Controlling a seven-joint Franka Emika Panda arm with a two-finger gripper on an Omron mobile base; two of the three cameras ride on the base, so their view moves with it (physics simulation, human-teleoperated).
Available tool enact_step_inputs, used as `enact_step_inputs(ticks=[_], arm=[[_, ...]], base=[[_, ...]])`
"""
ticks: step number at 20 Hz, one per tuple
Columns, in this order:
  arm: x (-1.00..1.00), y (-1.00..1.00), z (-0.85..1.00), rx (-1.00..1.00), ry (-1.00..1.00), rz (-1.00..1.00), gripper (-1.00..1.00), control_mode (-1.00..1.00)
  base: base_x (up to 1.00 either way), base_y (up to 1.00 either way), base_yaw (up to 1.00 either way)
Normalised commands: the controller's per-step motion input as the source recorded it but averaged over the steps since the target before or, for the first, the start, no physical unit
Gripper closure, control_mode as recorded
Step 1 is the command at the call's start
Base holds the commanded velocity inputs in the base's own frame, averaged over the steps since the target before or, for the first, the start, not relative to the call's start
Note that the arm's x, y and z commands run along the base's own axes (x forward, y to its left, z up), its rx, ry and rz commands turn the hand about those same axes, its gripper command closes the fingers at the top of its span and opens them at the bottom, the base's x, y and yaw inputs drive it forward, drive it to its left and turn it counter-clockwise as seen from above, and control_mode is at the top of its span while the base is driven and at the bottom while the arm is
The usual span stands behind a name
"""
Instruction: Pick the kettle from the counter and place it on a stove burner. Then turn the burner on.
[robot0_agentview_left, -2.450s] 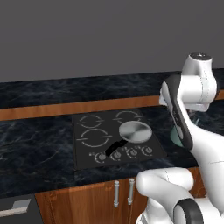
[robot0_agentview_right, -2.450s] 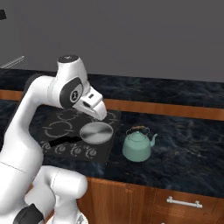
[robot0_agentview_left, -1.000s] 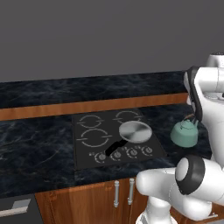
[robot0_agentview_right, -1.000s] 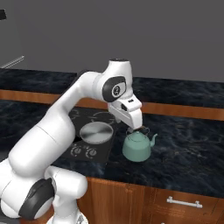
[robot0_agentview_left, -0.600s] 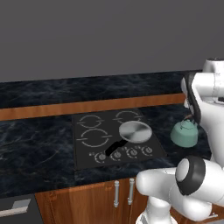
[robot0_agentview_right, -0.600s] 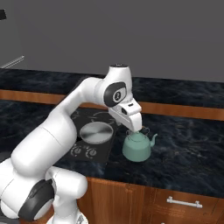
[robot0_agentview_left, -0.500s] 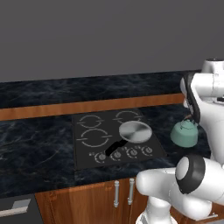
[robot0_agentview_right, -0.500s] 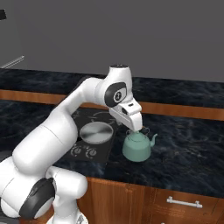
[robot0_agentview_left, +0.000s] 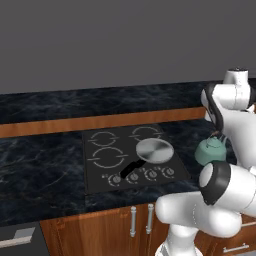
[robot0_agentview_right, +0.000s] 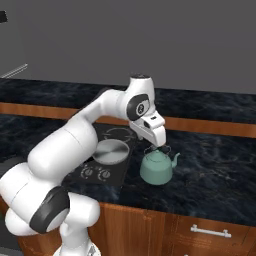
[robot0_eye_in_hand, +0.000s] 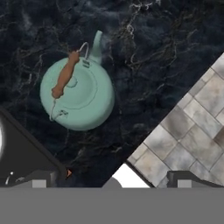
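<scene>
Black marbled counter (robot0_agentview_right: 215, 165). Gripper (robot0_agentview_right: 159, 143) has swung from cooktop (robot0_agentview_right: 107, 150) to above kettle (robot0_agentview_right: 156, 168), jaws wide, nothing held. Approach done; descent to handle next.

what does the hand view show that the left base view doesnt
Hand view alone: the brown grip on the wire handle of the small mint-green rounded kettle seen from above, its short spout, and a tiled floor past the counter edge.

Left base view alone: the flat round silver pan with its black handle, the white ring markings and knobs of the black glass cooktop, and the wooden cabinet fronts.

Both: the kettle standing on the black marbled counter, beside the cooktop.
</scene>
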Motion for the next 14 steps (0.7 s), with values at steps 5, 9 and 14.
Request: enact_step_inputs(ticks=[5, 9, 14], arm=[[0.31, -0.13, -0.24, 0.0, 0.0, 0.0, -1.0, -1.0], [0.18, -0.18, -0.29, 0.0, 0.0, 0.0, -1.0, -1.0], [0.19, -0.15, -0.24, 0.0, 0.0, 0.0, -1.0, -1.0]], base=[[0.0, 0.0, 0.0], [0.0, 0.0, 0.0], [0.0, 0.0, 0.0]])
